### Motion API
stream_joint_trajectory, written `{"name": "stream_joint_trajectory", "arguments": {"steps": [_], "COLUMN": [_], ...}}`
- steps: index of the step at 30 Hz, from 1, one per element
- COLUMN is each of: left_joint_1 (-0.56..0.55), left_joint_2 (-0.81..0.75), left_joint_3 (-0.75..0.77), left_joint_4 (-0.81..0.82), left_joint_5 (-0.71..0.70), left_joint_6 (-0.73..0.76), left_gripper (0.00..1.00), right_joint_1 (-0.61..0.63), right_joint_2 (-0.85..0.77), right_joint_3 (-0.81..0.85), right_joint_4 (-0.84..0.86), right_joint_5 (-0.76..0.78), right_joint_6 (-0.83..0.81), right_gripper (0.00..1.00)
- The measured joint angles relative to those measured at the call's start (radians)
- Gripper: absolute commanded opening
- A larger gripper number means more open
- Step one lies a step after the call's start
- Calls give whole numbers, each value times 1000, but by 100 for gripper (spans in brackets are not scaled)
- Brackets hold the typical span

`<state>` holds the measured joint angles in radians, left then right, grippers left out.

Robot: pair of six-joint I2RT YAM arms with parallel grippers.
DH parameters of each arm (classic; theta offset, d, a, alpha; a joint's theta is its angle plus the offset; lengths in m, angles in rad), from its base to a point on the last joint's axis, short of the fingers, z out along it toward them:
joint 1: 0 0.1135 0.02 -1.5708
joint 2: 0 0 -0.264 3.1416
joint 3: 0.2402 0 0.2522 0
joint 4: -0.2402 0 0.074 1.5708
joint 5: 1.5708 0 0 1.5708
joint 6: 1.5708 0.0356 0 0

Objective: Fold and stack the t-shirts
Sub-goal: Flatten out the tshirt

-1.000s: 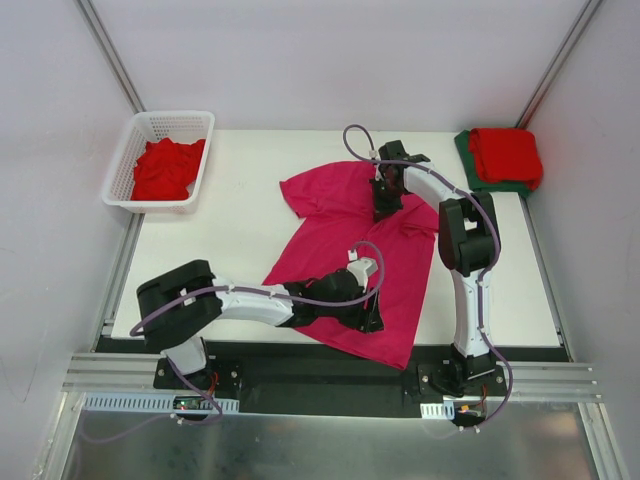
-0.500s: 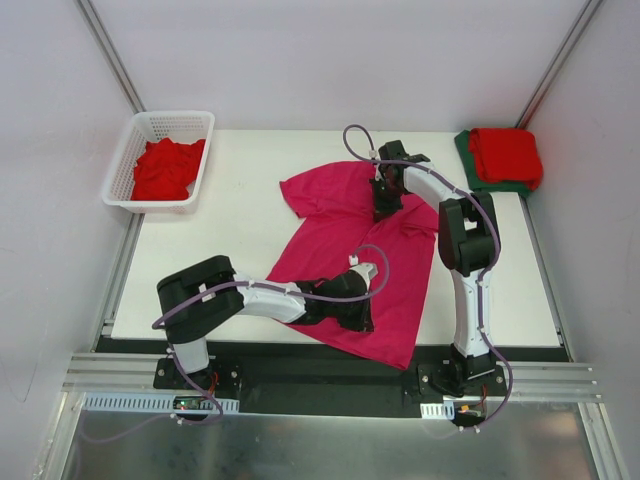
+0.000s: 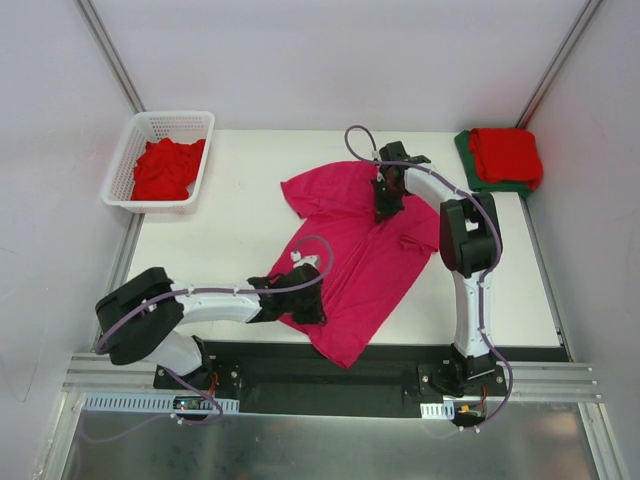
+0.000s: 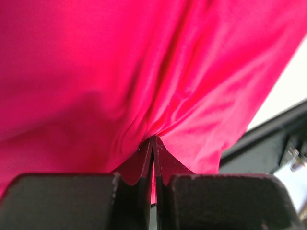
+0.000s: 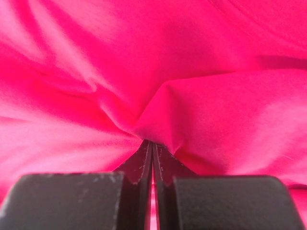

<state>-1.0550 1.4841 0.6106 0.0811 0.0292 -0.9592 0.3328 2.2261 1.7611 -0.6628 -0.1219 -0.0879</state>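
Note:
A magenta-pink t-shirt (image 3: pixel 350 250) lies spread and rumpled on the white table (image 3: pixel 240 215). My left gripper (image 3: pixel 315 312) is shut on its lower hem, near the table's front edge; in the left wrist view the cloth (image 4: pixel 144 86) bunches into the closed fingertips (image 4: pixel 146 155). My right gripper (image 3: pixel 381 208) is shut on the shirt's upper part, and pink cloth (image 5: pixel 158 72) fills the right wrist view, pinched at the fingertips (image 5: pixel 144 153). A folded red t-shirt (image 3: pixel 506 153) rests on a dark green one (image 3: pixel 468 160) at the far right corner.
A white lattice basket (image 3: pixel 140 130) at the far left holds crumpled red t-shirts (image 3: pixel 165 168). A black rail (image 3: pixel 330 370) runs along the table's near edge. Grey walls with metal posts close in both sides.
The left gripper has shut on the hem and dragged it left along the front edge. The shirt's lower part has narrowed and shifted left. The right arm has stayed put.

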Motion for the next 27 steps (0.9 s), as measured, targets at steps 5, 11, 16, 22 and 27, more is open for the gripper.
{"name": "stream_joint_trajectory", "arguments": {"steps": [5, 11, 16, 22, 27], "left_joint_1": [117, 214, 290, 424, 521], "left_joint_2": [-93, -115, -115, -135, -151], "left_joint_3": [-26, -10, 15, 39, 67], "left_joint_4": [-129, -211, -254, -286, -313], "left_joint_5": [-43, -69, -69, -68, -67], "left_joint_6": [15, 76, 132, 200, 263], "left_gripper": [0, 0, 0, 0, 0], "right_joint_1": [0, 1, 0, 2, 17], "right_joint_2": [-43, -88, -140, -215, -268], "right_joint_3": [-63, -125, -203, -314, -388], "right_joint_4": [13, -2, -8, -11, -16], "right_joint_5": [47, 141, 190, 202, 212], "right_joint_6": [26, 39, 55, 80, 111], "right_gripper": [1, 1, 1, 1, 1]}}
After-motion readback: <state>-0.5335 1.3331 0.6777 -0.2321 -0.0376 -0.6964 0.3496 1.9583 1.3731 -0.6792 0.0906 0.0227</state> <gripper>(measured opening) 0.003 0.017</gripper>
